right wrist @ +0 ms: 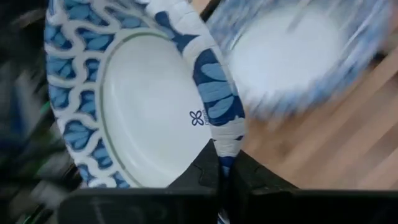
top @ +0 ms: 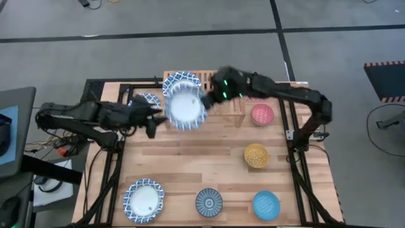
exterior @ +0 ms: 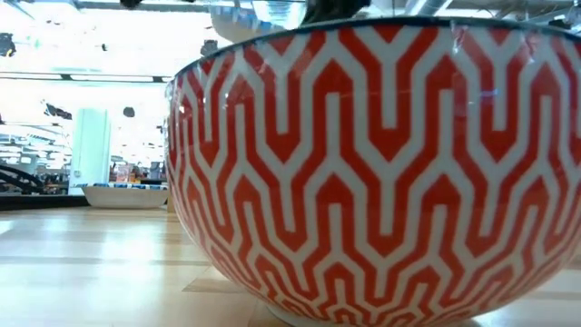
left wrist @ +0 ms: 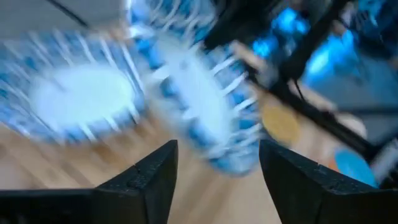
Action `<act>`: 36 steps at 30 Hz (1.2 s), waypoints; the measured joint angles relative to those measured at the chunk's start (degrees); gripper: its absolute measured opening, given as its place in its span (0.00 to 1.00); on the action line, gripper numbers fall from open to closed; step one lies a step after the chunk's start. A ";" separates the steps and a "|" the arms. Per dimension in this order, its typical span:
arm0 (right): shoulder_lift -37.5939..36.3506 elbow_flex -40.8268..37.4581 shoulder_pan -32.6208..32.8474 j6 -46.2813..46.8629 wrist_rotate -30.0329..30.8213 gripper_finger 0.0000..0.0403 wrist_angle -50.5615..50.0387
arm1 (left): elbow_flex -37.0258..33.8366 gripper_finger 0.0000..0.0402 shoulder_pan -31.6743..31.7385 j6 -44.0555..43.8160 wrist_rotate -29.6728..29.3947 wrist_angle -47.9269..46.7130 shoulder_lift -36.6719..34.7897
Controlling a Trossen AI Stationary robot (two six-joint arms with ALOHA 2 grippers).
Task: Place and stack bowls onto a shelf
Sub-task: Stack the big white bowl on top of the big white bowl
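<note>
My right gripper reaches in from the right over the table's far middle and is shut on a wide blue-and-white bowl. A second wide bowl sits behind it on the light-wood shelf. A third wide bowl lies to the left, beside my left gripper. My left gripper is open and points at the held bowl, short of it. The red bowl, the yellow bowl, the plain blue bowl, the striped bowl and a fourth wide bowl rest on the planks. My right gripper pinches the wide bowl's rim, with one finger on the white inside and the other finger on the patterned outside. The bowl is open side up in the hold and looks lifted off the planks.
The red bowl fills the low view, and a wide bowl shows far behind it. Black frame rails run along the table's sides. Bare planks lie in the table's middle.
</note>
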 joint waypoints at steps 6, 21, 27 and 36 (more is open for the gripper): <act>10.86 12.74 -7.64 -2.12 1.22 0.08 0.77 | 2.45 0.49 0.11 -0.52 -7.35 -5.32 -1.55; 20.58 24.49 -10.06 3.13 -0.65 0.20 -10.25 | 0.05 0.46 -3.20 -16.80 -7.56 -16.48 -0.92; 20.53 24.49 -10.97 1.46 -0.73 0.32 -11.24 | 0.06 0.46 -3.21 -16.60 -8.66 -17.01 -0.86; 19.30 24.53 -10.92 -4.39 10.19 0.52 -12.19 | 0.07 0.46 -3.21 -16.60 -9.48 -17.30 -0.86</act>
